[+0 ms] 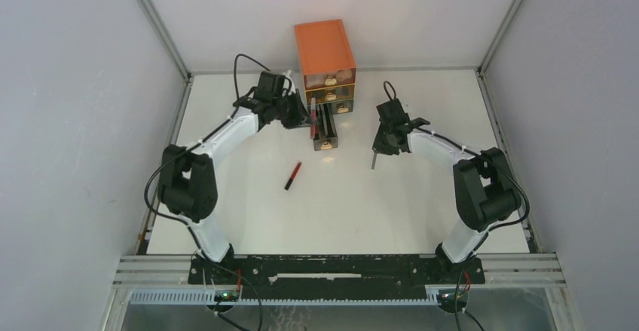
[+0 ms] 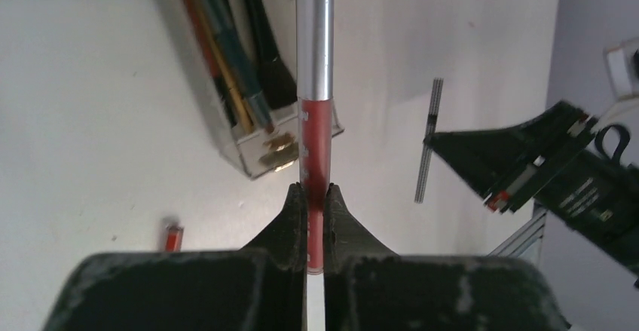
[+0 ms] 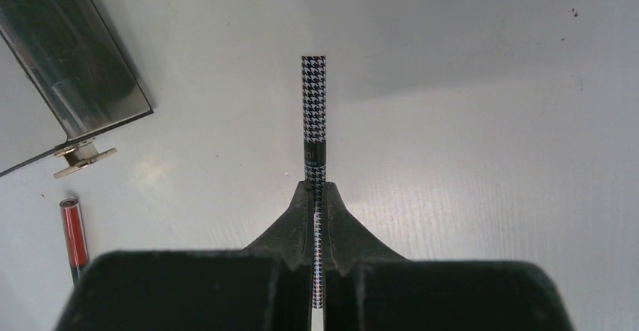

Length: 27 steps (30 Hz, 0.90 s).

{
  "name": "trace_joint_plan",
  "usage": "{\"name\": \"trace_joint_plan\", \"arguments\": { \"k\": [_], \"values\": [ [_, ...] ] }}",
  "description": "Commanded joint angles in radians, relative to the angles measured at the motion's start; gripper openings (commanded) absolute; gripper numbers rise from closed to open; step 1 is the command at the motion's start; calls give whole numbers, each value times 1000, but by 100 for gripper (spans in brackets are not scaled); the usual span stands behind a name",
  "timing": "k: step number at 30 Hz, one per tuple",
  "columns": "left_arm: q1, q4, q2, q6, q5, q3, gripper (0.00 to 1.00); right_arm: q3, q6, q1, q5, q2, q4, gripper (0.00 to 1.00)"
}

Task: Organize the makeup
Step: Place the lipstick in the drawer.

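My left gripper [image 2: 316, 188] is shut on a red lip gloss tube with a silver cap [image 2: 314, 82], held above the pulled-out clear drawer [image 2: 256, 139] that holds brushes and pencils [image 2: 226, 59]. In the top view this gripper [image 1: 295, 116] sits at the drawer's left side [image 1: 325, 129]. My right gripper [image 3: 316, 186] is shut on a thin black-and-white houndstooth pencil [image 3: 313, 105], held above the table; in the top view it [image 1: 380, 146] is right of the drawer. A red and black tube [image 1: 292, 176] lies loose on the table; it also shows in the right wrist view [image 3: 72, 237].
The orange four-drawer mini chest [image 1: 325, 52] stands at the back centre, its bottom left drawer pulled out toward me. Grey walls close the table on left, right and back. A metal rail [image 1: 339, 267] runs along the near edge.
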Motion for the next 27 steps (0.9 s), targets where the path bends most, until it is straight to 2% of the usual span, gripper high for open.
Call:
{"name": "trace_joint_plan", "arguments": {
  "k": [1, 10, 12, 15, 19, 21, 27],
  "values": [
    [-2, 21, 119, -50, 85, 140, 0, -12, -17, -4, 12, -81, 15, 0],
    [-2, 17, 240, -91, 86, 232, 1, -50, -15, -6, 32, -146, -3, 0],
    [-2, 10, 252, -90, 70, 244, 8, -50, -17, -6, 26, -157, -3, 0],
    [-2, -4, 260, -91, 62, 259, 25, -50, -38, -1, -24, -176, 19, 0],
    [-2, -15, 226, -91, 42, 251, 40, -49, -106, 36, -158, -197, 129, 0],
    [-1, -28, 197, -83, 28, 243, 43, -45, -127, 53, -213, -197, 182, 0],
    [-7, -36, 52, -60, 39, 164, 43, 68, -120, 97, -298, -94, 196, 0]
  ]
}}
